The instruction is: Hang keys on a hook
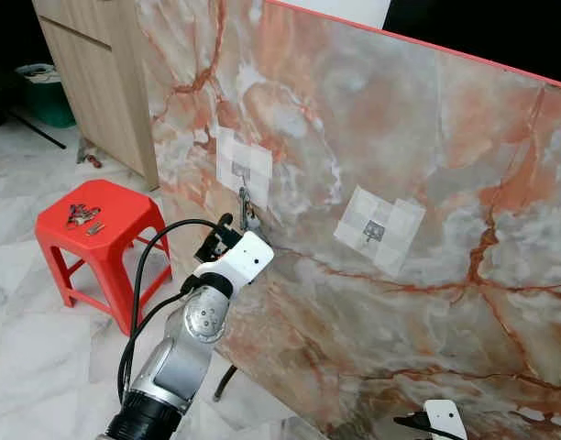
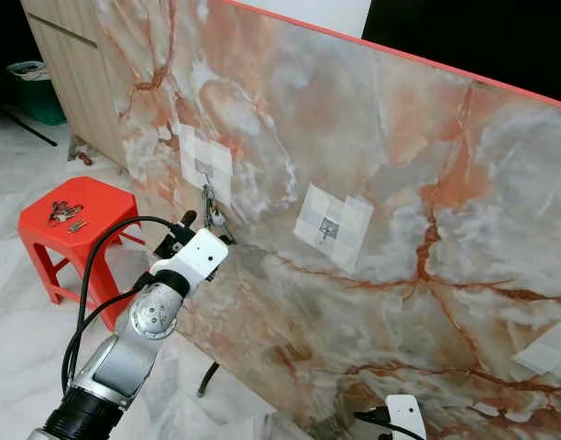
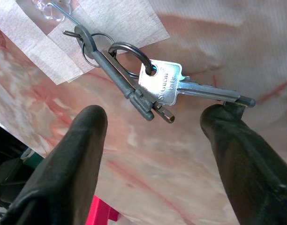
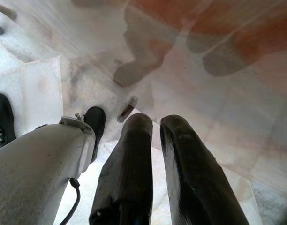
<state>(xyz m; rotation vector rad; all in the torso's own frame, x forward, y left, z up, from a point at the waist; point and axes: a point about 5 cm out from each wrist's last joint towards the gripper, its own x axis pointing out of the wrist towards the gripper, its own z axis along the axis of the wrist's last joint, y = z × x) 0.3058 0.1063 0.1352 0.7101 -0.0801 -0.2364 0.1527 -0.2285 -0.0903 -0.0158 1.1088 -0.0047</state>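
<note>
Bin: green, on the floor in the upper left corner of the left eye view, beside a wooden cabinet.
Stool: red plastic, left of centre, standing on the pale marble floor; a second small bunch of keys lies on its seat.
Left tool: raised on the silver arm at centre left, close to the wall just below the hanging keys. In the left wrist view its two black fingers stand wide apart, one to each side of the bunch and below it; the far finger's tip appears to sit right at the end of the longest key, though I cannot tell whether it touches.
Keys: hanging from the left hook on rings, lying against the marble wall; one silver flat key faces the camera, with darker long keys beside it.
Left hook patch: pale taped square on the wall, upper centre left, holding the hook and the keys.
Middle hook patch: another taped square with a small hook, to the right of centre, nothing hanging on it.
Right tool: low at the bottom right edge of the eye views; in the right wrist view its two fingers lie close together, nearly touching, holding nothing, pointed at the floor beside the robot's grey leg.
</note>
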